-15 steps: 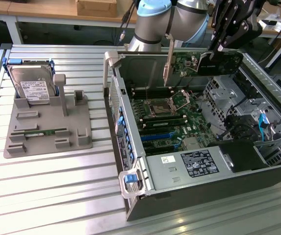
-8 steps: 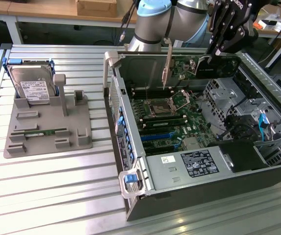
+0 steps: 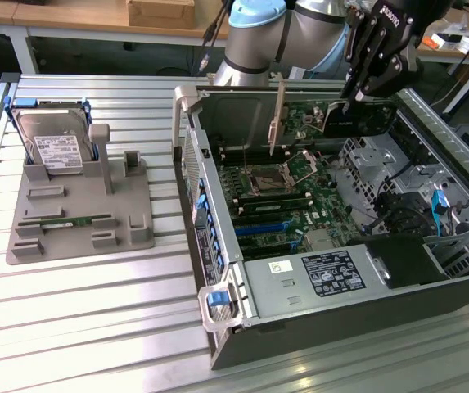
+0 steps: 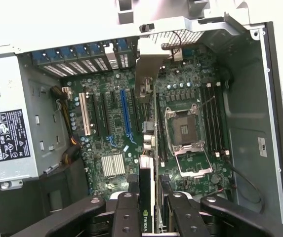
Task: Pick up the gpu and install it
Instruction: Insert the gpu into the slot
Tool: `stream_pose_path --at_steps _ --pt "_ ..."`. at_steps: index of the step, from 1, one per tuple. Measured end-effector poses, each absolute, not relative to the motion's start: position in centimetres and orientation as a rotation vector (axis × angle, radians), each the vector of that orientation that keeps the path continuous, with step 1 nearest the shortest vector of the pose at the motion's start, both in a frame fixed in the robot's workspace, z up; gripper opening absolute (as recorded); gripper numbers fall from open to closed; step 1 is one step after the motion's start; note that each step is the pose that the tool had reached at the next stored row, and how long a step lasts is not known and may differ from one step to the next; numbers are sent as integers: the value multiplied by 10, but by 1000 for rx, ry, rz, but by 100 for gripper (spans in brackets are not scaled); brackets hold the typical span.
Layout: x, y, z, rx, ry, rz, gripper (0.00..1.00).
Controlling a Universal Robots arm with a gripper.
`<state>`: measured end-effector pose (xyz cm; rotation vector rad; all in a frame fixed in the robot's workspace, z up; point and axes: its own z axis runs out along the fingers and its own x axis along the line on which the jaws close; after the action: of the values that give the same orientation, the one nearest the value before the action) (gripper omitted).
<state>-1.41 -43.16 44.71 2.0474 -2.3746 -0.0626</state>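
Note:
The gpu [image 3: 358,120] hangs above the motherboard [image 3: 299,196] inside the open computer case [image 3: 218,246]. It is a dark card, and its silvery bracket [image 3: 279,115] points towards the case's rear wall. My gripper [image 3: 355,92] is shut on the card's upper edge. In the wrist view the gpu [image 4: 146,197] appears edge-on between my black fingers [image 4: 126,215], with a green logo near the grip. Its bracket [image 4: 148,74] is still short of the rear slot openings. The card hovers over the expansion slots beside the blue slot [image 4: 126,111], apart from the board.
A grey holder [image 3: 78,221] at the exterior view's left carries a silver hard drive [image 3: 51,143] and a green memory stick [image 3: 66,222]. Inside the case are the open CPU socket [image 4: 185,131], a heatsink [image 4: 113,164] and the power supply [image 3: 332,274]. Slatted table surrounds them.

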Motion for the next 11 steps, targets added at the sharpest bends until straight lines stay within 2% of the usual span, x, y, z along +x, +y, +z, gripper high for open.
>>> stream_pose_path --at_steps 11 --pt "-14 -432 437 2047 -2375 -63 27"
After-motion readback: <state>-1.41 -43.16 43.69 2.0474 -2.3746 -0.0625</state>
